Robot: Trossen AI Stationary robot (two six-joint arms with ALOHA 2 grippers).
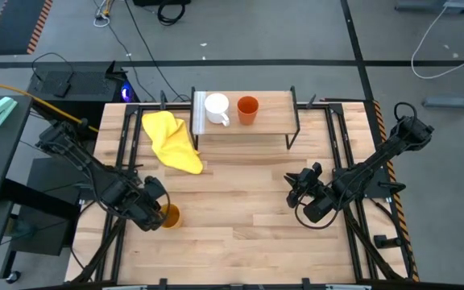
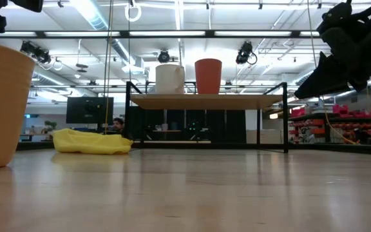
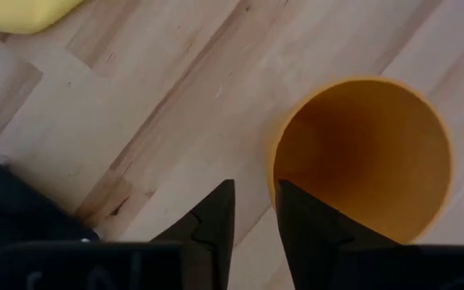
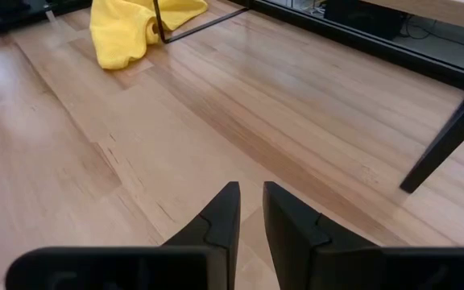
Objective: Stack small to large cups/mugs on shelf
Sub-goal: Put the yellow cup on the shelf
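The white mug (image 1: 217, 109) and the orange-red cup (image 1: 248, 109) stand upright side by side on the shelf (image 1: 272, 122) at the table's far side. The low view shows the white mug (image 2: 170, 78) and orange-red cup (image 2: 208, 76) on the shelf (image 2: 250, 101). The yellow-orange cup (image 1: 171, 216) stands upright on the tabletop near the left front; its mouth faces up (image 3: 361, 157). My left gripper (image 3: 254, 201) hovers open just above the cup's rim, pointing down, one finger over the inside and one outside. My right gripper (image 4: 251, 193) hangs open over bare wood at the right.
A crumpled yellow cloth (image 1: 171, 141) lies on the table beside the shelf's left end, around one black leg (image 4: 161, 20). The shelf's thin black legs (image 1: 295, 133) stand on the wood. Bare tabletop (image 1: 240, 201) spreads between the two arms.
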